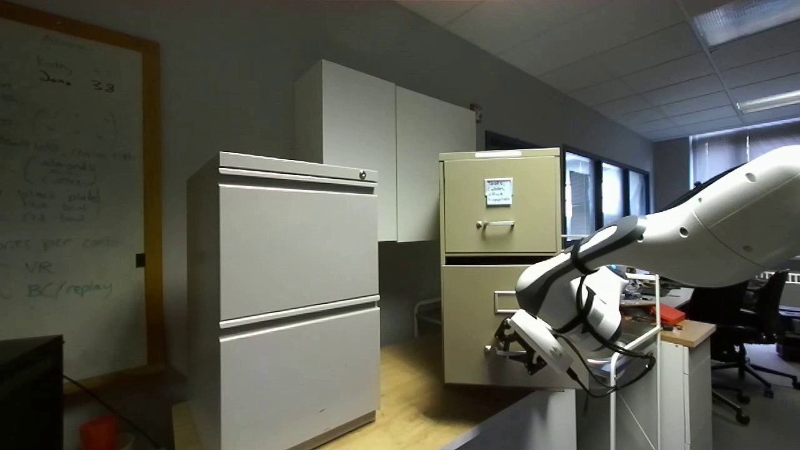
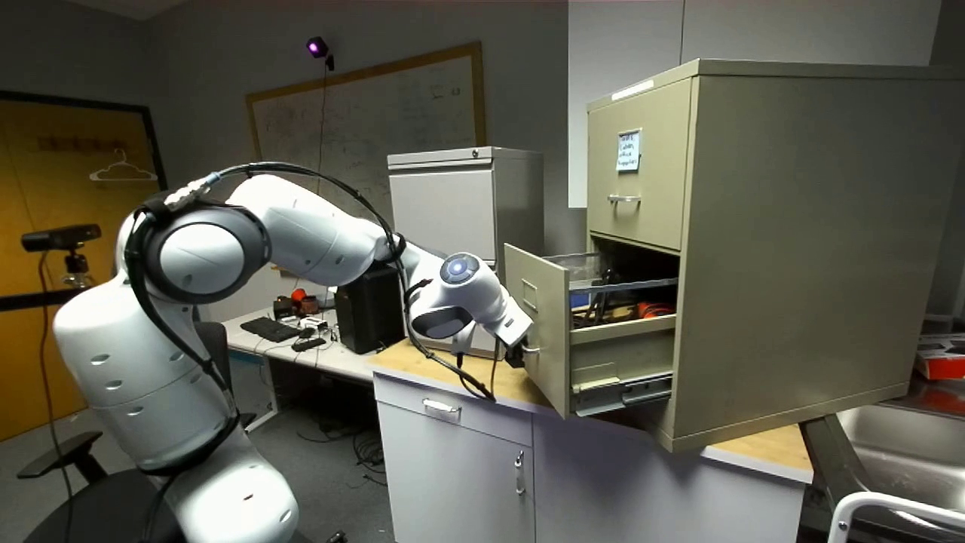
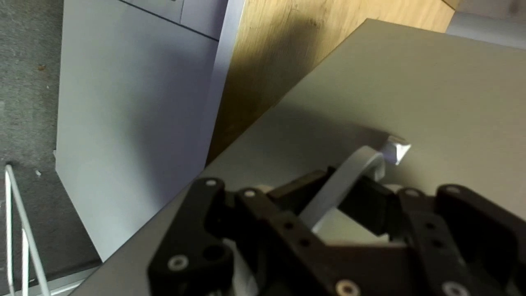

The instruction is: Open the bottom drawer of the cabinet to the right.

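A hand could reach down into the extended bottom drawer [image 2: 546, 326] between its front and the tan cabinet [image 2: 799, 249], past crowded contents [image 2: 623, 309], while the closed upper drawer [image 2: 654, 167] caps the rear. The gripper [image 3: 339, 192] blocks the handle [image 3: 357, 163], a silver knob [image 3: 396, 150] just past one end. Over the bench [image 1: 400, 381], a hand could pass between the tan cabinet and the grey cabinet [image 1: 300, 250]; a white rack [image 1: 613, 406] stands opposite.
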